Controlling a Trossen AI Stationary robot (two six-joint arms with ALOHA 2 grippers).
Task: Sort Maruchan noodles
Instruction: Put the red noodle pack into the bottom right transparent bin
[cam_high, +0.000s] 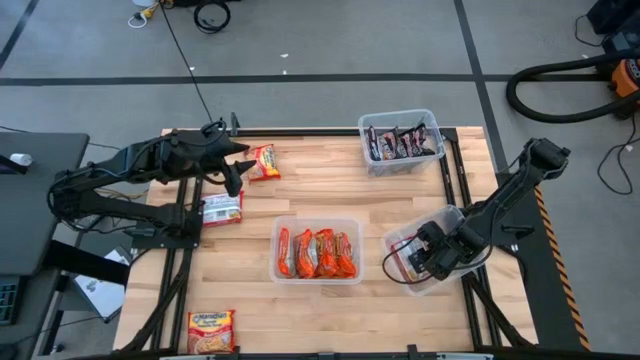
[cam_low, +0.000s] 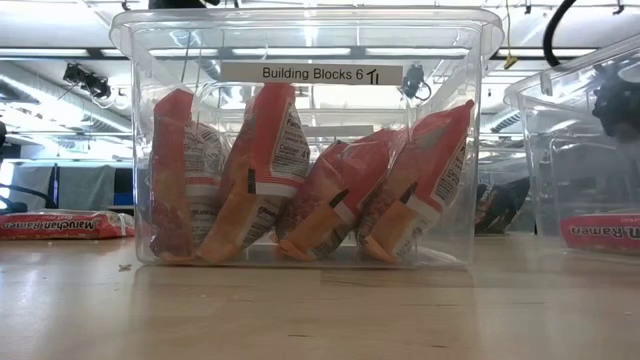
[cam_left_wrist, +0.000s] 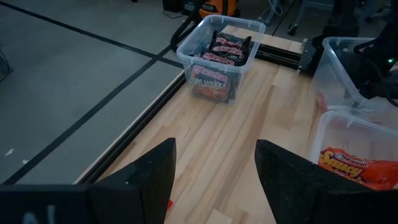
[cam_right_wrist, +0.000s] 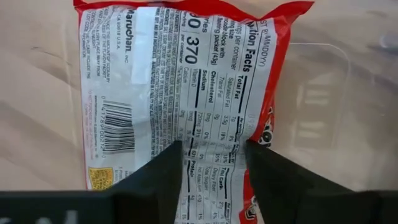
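Maruchan noodle packets lie about the table. An orange-red packet (cam_high: 263, 162) lies flat near the far left, just right of my left gripper (cam_high: 236, 172), which hovers open over bare wood (cam_left_wrist: 214, 180). A red-and-silver packet (cam_high: 222, 208) and a yellow-red packet (cam_high: 210, 330) lie flat on the left side. My right gripper (cam_high: 432, 252) hangs open inside the right clear bin (cam_high: 452, 215), above a red packet (cam_right_wrist: 186, 81) lying back-side up on the bin's floor (cam_low: 600, 232). Its fingers (cam_right_wrist: 163, 177) stand apart over the packet.
The middle clear bin (cam_high: 280, 225) holds several orange packets standing on edge (cam_low: 300, 170). The far clear bin (cam_high: 364, 126) holds dark packets (cam_left_wrist: 221, 53). Black rails frame the table's edges (cam_high: 300, 130). Open wood lies between the bins. Cables and a hose lie on the floor beyond.
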